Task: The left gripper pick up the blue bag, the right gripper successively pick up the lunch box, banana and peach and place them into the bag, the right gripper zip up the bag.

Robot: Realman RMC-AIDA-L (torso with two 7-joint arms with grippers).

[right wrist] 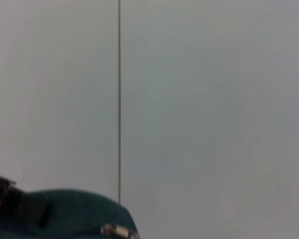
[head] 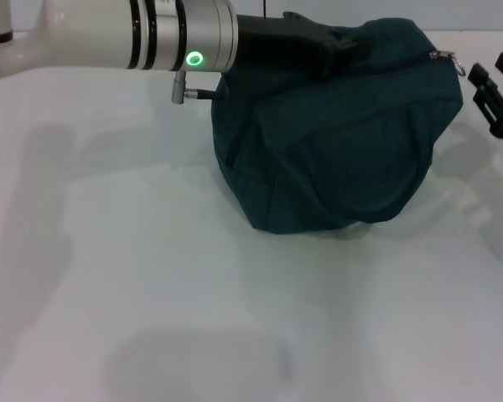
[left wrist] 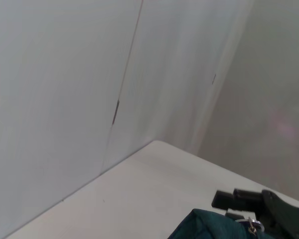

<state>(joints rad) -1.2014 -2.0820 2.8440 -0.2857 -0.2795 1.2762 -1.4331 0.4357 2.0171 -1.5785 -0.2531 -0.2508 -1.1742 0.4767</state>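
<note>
The blue bag (head: 344, 134) stands bulging on the white table, right of the middle in the head view. My left gripper (head: 331, 42) reaches in from the left and is shut on the bag's top edge. The metal zipper pull (head: 455, 61) sticks out at the bag's upper right corner. My right gripper (head: 496, 90) is open just right of that pull, not touching it. The bag's top also shows in the left wrist view (left wrist: 209, 226) and in the right wrist view (right wrist: 65, 214). The lunch box, banana and peach are not in view.
The white table (head: 151, 276) spreads in front of and to the left of the bag. A pale wall (left wrist: 65, 99) stands behind the table. The left arm (head: 109, 33) spans the top left of the head view.
</note>
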